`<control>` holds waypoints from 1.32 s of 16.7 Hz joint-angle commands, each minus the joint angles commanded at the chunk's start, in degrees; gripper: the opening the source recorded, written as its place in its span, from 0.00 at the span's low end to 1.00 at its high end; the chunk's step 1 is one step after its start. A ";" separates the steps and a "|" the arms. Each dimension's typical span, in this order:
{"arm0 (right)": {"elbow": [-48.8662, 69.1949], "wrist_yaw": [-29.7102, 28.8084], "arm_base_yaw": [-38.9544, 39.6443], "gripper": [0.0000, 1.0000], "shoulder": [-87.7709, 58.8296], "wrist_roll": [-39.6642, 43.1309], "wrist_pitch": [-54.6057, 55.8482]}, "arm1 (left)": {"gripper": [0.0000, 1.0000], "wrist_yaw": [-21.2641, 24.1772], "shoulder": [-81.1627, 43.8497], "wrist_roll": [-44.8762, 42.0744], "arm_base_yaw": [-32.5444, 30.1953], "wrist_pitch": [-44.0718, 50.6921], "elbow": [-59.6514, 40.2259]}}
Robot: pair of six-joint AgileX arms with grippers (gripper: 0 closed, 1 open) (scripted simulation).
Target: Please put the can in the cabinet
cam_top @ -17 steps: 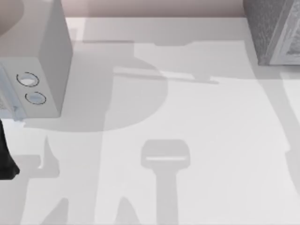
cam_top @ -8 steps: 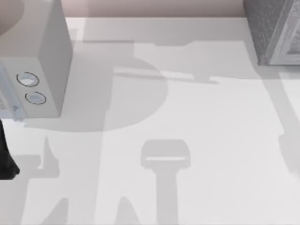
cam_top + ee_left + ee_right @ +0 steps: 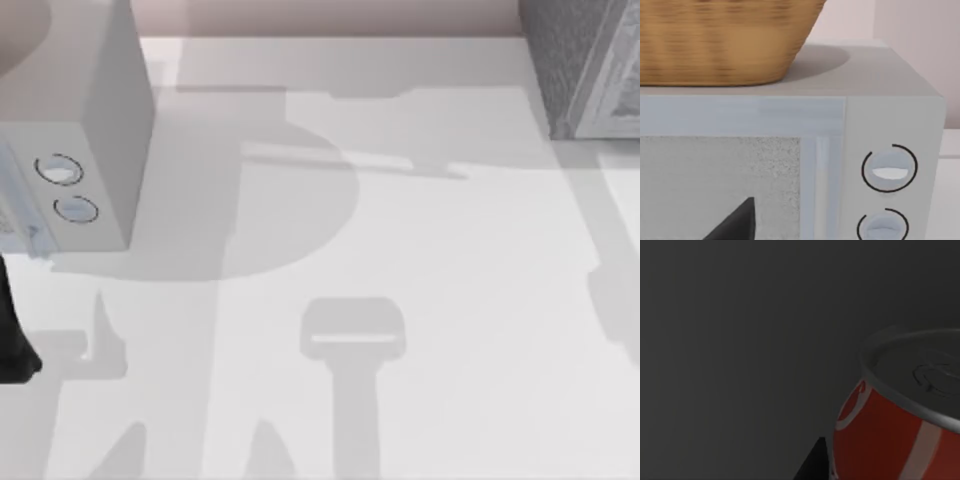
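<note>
The can (image 3: 900,425), red with white lettering and a silver top, sits very close in the right wrist view against a plain dark grey background. My right gripper (image 3: 880,470) is shut on it, and one dark fingertip (image 3: 812,462) rests against its side. The cabinet (image 3: 580,60), dark grey and speckled with a pale framed front, stands at the table's far right corner in the top view. My left arm (image 3: 12,340) is parked at the table's left edge, facing the pale box.
A smooth pale grey box (image 3: 90,130) with two round knobs (image 3: 889,169) stands at the far left, with a wicker basket (image 3: 725,40) on top of it. Arm shadows lie across the white table (image 3: 400,230).
The shadow at the table's right edge has shifted inward and towards the far side. The left arm, the pale box and the cabinet have not moved.
</note>
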State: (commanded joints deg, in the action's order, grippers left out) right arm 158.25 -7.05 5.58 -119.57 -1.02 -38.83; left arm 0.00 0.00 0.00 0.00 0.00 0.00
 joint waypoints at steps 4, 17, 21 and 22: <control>0.00 0.00 0.00 0.00 0.00 0.00 0.00 | 1.00 0.00 0.00 0.00 0.00 0.00 0.00; 0.00 0.00 0.00 0.90 0.00 0.00 0.00 | 1.00 0.00 0.00 0.00 0.00 0.00 0.00; 0.00 0.00 0.00 1.00 0.00 0.00 0.00 | 1.00 0.00 0.00 0.00 0.00 0.00 0.00; 0.00 0.00 0.00 1.00 0.00 0.00 0.00 | 1.00 0.00 0.00 0.00 0.00 0.00 0.00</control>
State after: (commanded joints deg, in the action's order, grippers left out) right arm 158.25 -7.05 5.58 -119.57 -1.02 -38.83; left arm 0.00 0.00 0.00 0.00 0.00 0.00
